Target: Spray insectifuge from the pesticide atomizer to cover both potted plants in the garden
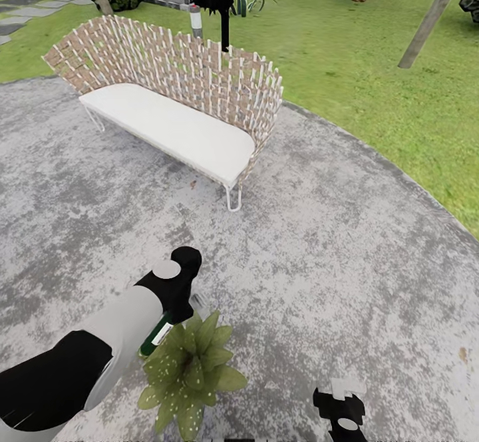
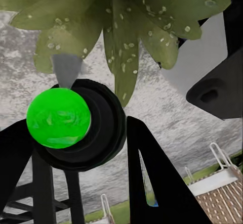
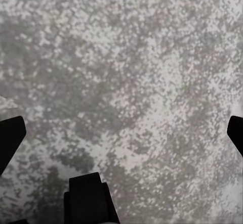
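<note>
While the left arm holds the sprayer over the plant, the entries run as follows.

Left claw [image 1: 174, 322]: clamped on the spray bottle [image 1: 157, 335]; in the left wrist view the dark fingers [image 2: 157, 183] flank its round body, whose green end [image 2: 58, 118] faces the camera.

Spray bottle: slim, with green and white showing below the wrist in the head view; it sits just beside the near plant's upper leaves, and whether it touches them cannot be told.

Potted plant [image 1: 189, 372]: a rosette of broad, pointed, white-speckled green leaves [image 2: 126, 27] at the near edge of the stone patio [image 1: 346, 262]; its pot is hidden under the leaves. Only this one plant is placed here.

Step in hand, as judged: spraying this first plant. To do it well, keep the nozzle aimed at the heart of the rosette, hold it close without pressing on the leaves, and sweep across so the outer leaves are covered too. Keep the grip firm so the bottle does not twist.

Right claw [image 1: 340, 410]: fingers apart, holding nothing; it hangs over bare patio stone [image 3: 126, 82], near the plant but clear of it.

Bench [image 1: 173, 106]: wicker back, white cushion, thin wire legs; well apart from the plant, at the patio's far side.

Lawn [image 1: 372, 62]: green grass rings the patio, with tree trunks beyond.
</note>
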